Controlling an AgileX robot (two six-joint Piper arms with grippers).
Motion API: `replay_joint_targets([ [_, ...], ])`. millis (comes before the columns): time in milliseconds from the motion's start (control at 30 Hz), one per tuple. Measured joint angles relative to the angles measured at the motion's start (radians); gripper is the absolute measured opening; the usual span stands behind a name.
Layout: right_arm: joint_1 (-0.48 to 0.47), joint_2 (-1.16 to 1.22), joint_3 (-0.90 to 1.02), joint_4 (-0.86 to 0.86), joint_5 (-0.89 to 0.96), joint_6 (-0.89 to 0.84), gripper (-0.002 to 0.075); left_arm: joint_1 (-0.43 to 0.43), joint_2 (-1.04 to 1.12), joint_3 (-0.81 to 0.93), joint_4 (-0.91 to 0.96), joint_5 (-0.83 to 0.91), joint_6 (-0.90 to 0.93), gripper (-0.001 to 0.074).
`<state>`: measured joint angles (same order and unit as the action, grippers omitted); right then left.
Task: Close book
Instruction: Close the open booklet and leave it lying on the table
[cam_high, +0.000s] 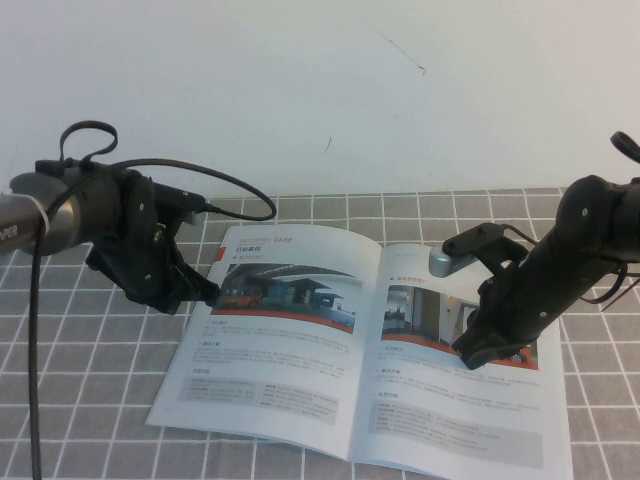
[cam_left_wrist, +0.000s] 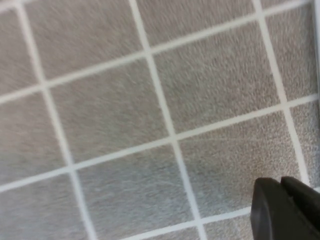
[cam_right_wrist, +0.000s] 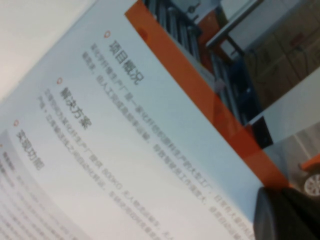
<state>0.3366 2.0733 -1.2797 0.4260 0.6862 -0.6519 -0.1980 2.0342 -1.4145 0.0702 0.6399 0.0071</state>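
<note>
Fingers pressed together, left gripper beside open book, right gripper on it, checked tablecloth

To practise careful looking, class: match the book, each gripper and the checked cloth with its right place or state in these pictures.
Things:
1. book
2. left gripper
3. right gripper
4. cloth

Places or states:
A. over the right-hand page
B. grey with white lines
C. lying open
D. beside the book's left edge

Pairs: 1-C, 2-D, 3-A, 4-B.
</note>
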Motion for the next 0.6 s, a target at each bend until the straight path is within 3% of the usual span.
replay_joint_targets([
  [267,0.000,0.000,0.000,0.001,-0.002,-0.005,-0.0003,-0.002,0.023,0.000,-0.040,0.000,0.014,-0.0004],
  [600,0.000,0.000,0.000,0.002,-0.007,-0.006,-0.0003,-0.002,0.025,0.000,-0.369,0.024,0.192,-0.0004],
])
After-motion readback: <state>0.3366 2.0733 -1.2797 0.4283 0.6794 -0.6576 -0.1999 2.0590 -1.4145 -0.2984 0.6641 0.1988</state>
